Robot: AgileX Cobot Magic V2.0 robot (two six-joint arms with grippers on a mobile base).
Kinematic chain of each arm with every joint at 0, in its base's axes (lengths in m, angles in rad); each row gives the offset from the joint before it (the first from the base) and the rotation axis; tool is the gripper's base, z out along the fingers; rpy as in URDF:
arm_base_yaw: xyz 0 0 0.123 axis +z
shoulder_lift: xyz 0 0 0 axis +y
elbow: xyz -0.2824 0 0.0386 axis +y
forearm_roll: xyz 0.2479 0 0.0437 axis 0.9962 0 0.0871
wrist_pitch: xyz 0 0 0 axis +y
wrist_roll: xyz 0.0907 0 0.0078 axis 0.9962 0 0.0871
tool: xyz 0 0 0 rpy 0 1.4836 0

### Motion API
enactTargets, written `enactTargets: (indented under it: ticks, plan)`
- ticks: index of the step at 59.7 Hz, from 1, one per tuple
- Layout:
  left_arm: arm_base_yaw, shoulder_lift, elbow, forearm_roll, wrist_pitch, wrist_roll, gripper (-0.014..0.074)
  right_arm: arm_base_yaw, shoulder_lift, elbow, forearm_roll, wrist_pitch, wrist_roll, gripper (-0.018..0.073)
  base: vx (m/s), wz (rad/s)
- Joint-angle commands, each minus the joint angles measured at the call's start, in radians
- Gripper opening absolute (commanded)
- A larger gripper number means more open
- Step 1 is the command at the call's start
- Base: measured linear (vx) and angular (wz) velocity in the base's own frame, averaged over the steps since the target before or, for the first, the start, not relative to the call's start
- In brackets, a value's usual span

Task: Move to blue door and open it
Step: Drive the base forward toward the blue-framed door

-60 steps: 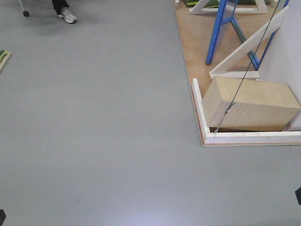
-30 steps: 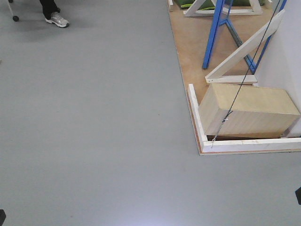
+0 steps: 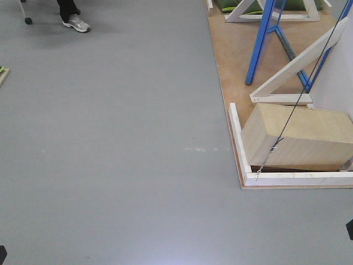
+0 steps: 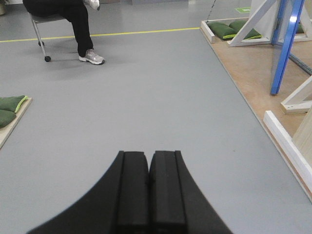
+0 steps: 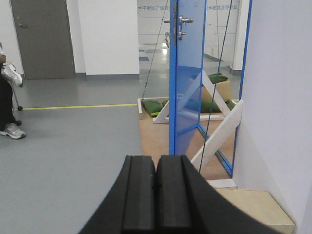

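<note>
The blue door (image 5: 187,83) stands upright ahead and slightly right in the right wrist view, a glossy panel seen at an angle. It carries a metal lever handle (image 5: 183,20) with a round lock (image 5: 181,34) just under it. Its lower part shows in the front view as the blue door (image 3: 262,41), and in the left wrist view as the blue door (image 4: 287,44). My left gripper (image 4: 148,155) is shut with nothing in it, over grey floor. My right gripper (image 5: 156,158) is also shut and empty, still well short of the door.
A tan box (image 3: 300,138) lies on the wooden platform (image 3: 234,55), fenced by white planks (image 3: 237,138). White angled beams (image 3: 298,61) and a black cable (image 3: 298,99) stand beside the door. A white wall (image 5: 282,97) fills the right. A seated person (image 4: 73,19) and green cushions (image 4: 9,109) are to the left.
In the front view the platform and box have slid lower in the picture, drifting left and then back right. Both grippers remain shut.
</note>
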Motion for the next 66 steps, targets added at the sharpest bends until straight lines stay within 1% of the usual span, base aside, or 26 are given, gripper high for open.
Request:
enactTargets:
  ticks: [1,66]
  plan:
    - [-0.001,-0.01,-0.032,0.002,-0.08,-0.004,0.0071,-0.002,-0.01,0.009,-0.003,-0.082,-0.009,-0.0004,0.03,0.03]
    - [-0.001,-0.01,-0.032,0.002,-0.08,-0.004,0.0071,-0.002,-0.01,0.009,-0.003,-0.082,-0.009,-0.0004,0.06,0.06]
